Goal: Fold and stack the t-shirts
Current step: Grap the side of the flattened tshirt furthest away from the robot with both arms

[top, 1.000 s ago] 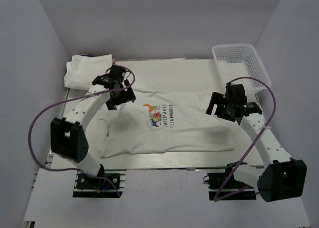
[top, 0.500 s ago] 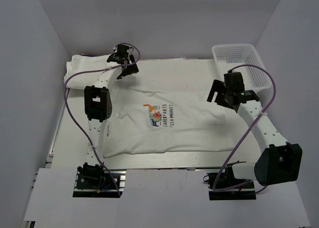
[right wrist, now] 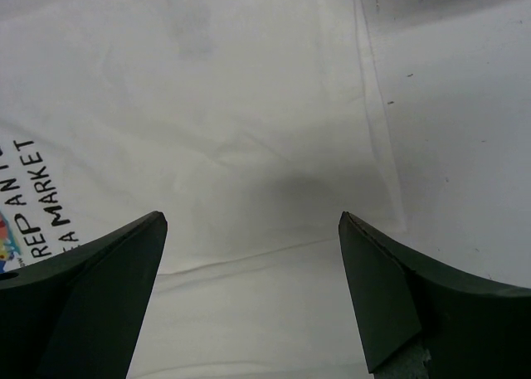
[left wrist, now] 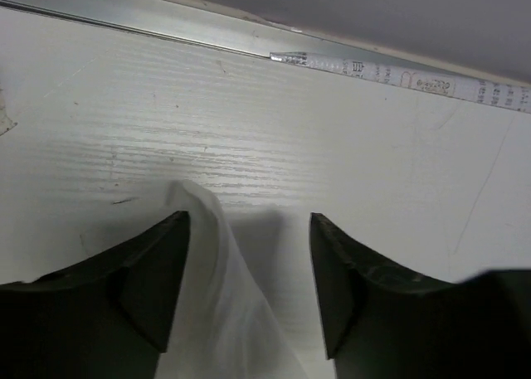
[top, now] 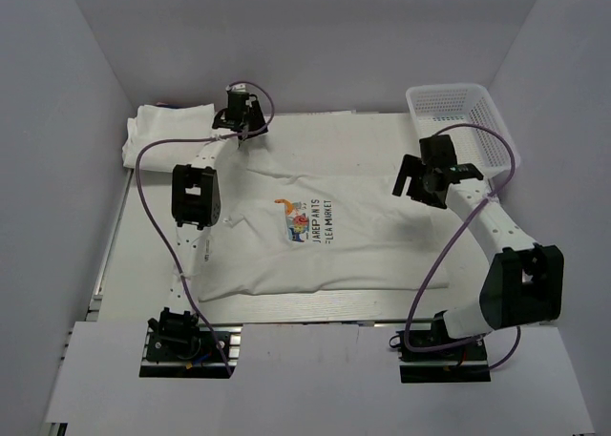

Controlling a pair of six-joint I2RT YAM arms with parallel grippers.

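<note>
A white t-shirt [top: 372,245] with a colourful chest print [top: 304,222] and dark lettering lies spread flat on the table. My left gripper [top: 240,135] is open at the shirt's far left corner. In the left wrist view [left wrist: 249,230] a raised fold of white cloth [left wrist: 217,296] stands between the jaws, against the left finger, unclamped. My right gripper [top: 416,180] is open just above the shirt's right part. The right wrist view [right wrist: 251,223] shows flat cloth [right wrist: 249,130] and the shirt's edge below it. A folded white t-shirt [top: 164,135] lies at the far left.
A white plastic mesh basket [top: 465,119] stands at the far right corner, close behind my right arm. The table's metal back rail [left wrist: 365,64] runs just beyond my left gripper. Purple cables loop off both arms. White walls close in on three sides.
My left arm has stretched toward the back, carrying its gripper from over the shirt's left part to the far corner. My right gripper has shifted slightly back and left.
</note>
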